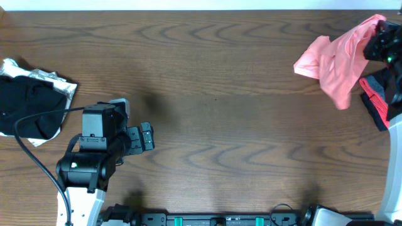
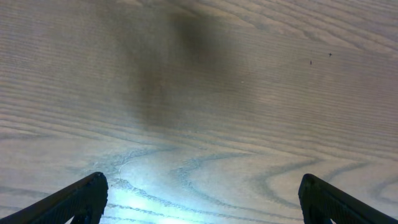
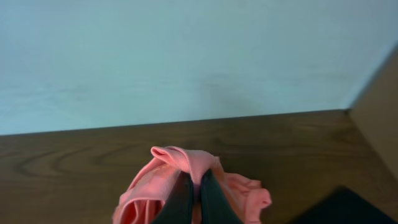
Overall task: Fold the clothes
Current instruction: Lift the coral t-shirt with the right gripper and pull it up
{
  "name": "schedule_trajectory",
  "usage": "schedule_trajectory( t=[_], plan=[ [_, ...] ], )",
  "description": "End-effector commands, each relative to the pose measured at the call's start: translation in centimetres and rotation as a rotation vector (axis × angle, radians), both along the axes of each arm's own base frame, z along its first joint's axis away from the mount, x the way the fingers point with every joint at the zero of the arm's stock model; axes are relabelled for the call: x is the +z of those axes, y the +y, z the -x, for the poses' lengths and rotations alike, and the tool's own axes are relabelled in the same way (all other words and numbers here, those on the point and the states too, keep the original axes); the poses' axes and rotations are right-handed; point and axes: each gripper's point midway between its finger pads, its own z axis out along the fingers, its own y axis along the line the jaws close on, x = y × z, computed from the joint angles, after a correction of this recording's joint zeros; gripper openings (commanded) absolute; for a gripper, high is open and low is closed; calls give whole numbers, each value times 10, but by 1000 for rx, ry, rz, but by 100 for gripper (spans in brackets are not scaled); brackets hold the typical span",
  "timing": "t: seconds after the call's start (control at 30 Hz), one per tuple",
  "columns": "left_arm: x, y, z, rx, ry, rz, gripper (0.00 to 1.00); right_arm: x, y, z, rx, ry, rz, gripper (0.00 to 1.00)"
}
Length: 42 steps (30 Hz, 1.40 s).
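Salmon-pink cloth sits at the far right corner of the brown wooden desk [image 1: 220,75] in the overhead view: the T-shirt [image 1: 336,59] is bunched and drawn up to a peak where it meets the right arm [image 1: 391,44], with its lower folds trailing toward the desk. What shows of it is plain pink, thin and creased. From here the right jaws are a dark mass cut by the frame edge, and their grip is hard to read. Just beside the shirt lies a dark garment with a red edge [image 1: 377,103], partly cut off. Only this view shows the left arm [image 1: 94,144] at the near left, well apart from the shirt, and a black pile [image 1: 28,100] on a pale sheet [image 1: 59,85] at the far left.

The left wrist view gives bare wood grain [image 2: 249,93] with a soft shadow. One dark fingertip [image 2: 81,199] sits in each lower corner, so the left jaws stand wide apart with nothing between them.

The right wrist view settles the grip. The right jaws are pressed together on a pinched fold of the T-shirt [image 3: 155,186], whose cloth bulges over and around the two dark fingers [image 3: 214,202]. Beyond is the desk [image 3: 62,155] and a pale wall. A dark shape in the lower right corner is too cropped to identify.
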Motion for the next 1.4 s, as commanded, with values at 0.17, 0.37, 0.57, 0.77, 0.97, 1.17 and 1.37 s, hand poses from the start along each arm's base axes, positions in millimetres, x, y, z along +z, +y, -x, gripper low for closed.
schedule_trajectory(
  t=[0.17, 0.37, 0.57, 0.77, 0.97, 1.17, 1.37],
  plan=[
    [9, -2, -4, -13, -24, 8, 98, 60, 102, 12, 500, -169, -95, 1],
    [8, -2, -4, -13, -21, 7, 98, 124, 134, 30, 684, -318, -309, 1],
    [3, -2, -5, -13, 2, 6, 98, 160, 177, 47, 847, -421, -352, 1],
    [-1, -2, -6, -13, 20, 5, 98, 165, 224, 49, 905, -443, -372, 1],
    [0, -2, -8, -13, 12, 6, 98, 144, 240, 43, 881, -348, -409, 1],
    [1, -2, -9, -13, 9, 6, 98, 109, 223, 33, 784, -199, -412, 1],
    [1, -2, -9, -13, 9, 6, 98, 57, 142, 5, 395, -63, -296, 1]
  ],
)
